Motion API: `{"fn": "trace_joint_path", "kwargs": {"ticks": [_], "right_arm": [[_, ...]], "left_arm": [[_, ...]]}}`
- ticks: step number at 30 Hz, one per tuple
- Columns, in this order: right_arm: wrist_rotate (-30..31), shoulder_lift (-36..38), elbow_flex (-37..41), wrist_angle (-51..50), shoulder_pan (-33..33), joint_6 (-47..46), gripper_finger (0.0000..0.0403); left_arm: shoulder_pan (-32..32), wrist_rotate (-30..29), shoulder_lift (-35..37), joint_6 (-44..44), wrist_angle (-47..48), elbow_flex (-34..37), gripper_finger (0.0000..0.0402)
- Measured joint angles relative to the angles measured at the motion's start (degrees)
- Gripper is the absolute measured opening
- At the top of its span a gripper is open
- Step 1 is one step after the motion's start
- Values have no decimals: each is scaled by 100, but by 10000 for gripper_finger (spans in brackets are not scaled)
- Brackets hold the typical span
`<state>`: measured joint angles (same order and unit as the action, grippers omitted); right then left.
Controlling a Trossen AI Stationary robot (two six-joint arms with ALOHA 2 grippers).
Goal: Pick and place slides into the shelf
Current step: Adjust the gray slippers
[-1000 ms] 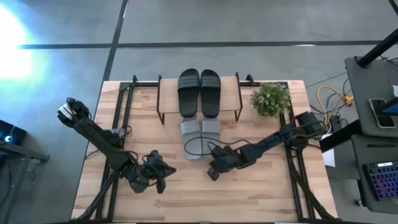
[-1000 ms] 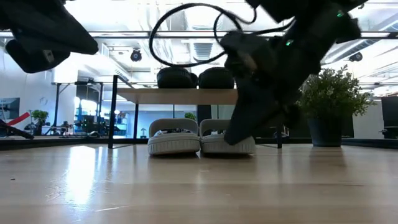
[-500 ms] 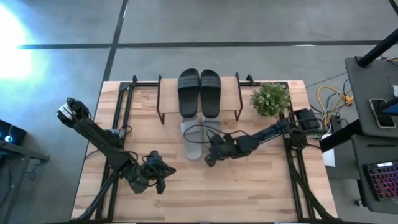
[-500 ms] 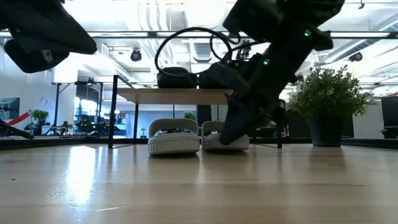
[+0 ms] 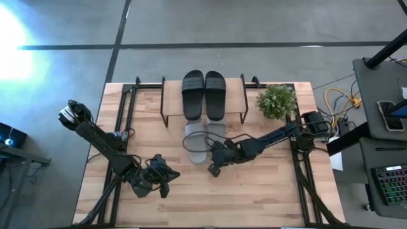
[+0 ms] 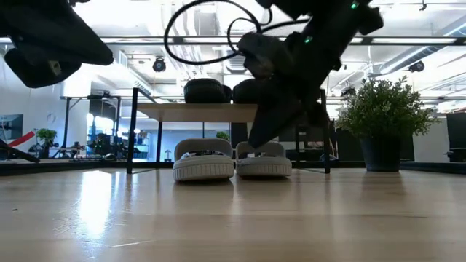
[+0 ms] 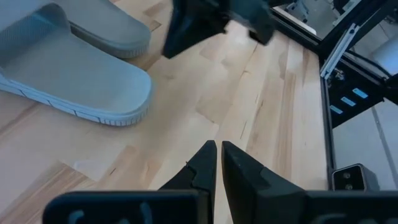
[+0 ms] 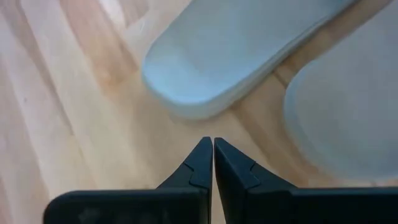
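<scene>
Two black slides point(image 5: 203, 94) lie side by side on the shelf's light top board point(image 5: 236, 95). Two light grey slides point(image 5: 205, 138) rest sole-down on the table, toes under the shelf and heels toward the near edge; the low view shows them point(image 6: 231, 160) between the shelf's legs. My right gripper point(image 5: 213, 170) is shut and hangs just near of the grey slides' heels point(image 8: 236, 56), clear of them and above the table. My left gripper point(image 5: 162, 184) is shut and waits near the table's near-left part.
A potted plant point(image 5: 276, 102) stands right of the shelf at the far right. Black frame rails point(image 5: 124, 108) run along the table's left and right sides. A cable loop point(image 5: 194, 143) from the right arm hangs over the grey slides. Bare wood lies near of the slides.
My right gripper has moved a little toward the shelf, then risen off the table, staying shut. The right grey slide seems to have slid slightly toward the shelf. The left arm has kept still.
</scene>
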<state>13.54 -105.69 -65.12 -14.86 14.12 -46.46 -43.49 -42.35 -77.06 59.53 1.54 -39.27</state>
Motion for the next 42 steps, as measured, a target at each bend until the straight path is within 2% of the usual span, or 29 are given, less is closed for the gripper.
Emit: {"fn": "trace_joint_path", "kwargs": {"ticks": [7, 12, 15, 18, 25, 31, 42], "right_arm": [[20, -2, -1, -80, 45, -87, 9], [16, -2, -11, -80, 49, -44, 9], [18, -2, -12, -78, 49, -44, 9], [17, -2, -12, -82, 47, -44, 9], [2, 12, -12, -117, 49, -44, 9], [0, 56, -12, -122, 49, -44, 9], [0, 114, -12, -133, 49, -46, 9]], "left_arm": [[13, 4, -94, -4, -50, 33, 10], [116, 29, -191, -254, -758, 31, 10], [275, 289, -530, -858, -1482, 31, 10], [479, 383, -1016, -1080, -2041, 31, 10], [1003, 484, -1960, -1069, -2347, -13, 10], [1389, 1207, -2498, -1553, -3373, -14, 10], [2131, 1230, -2650, -1935, -3354, -39, 10]]}}
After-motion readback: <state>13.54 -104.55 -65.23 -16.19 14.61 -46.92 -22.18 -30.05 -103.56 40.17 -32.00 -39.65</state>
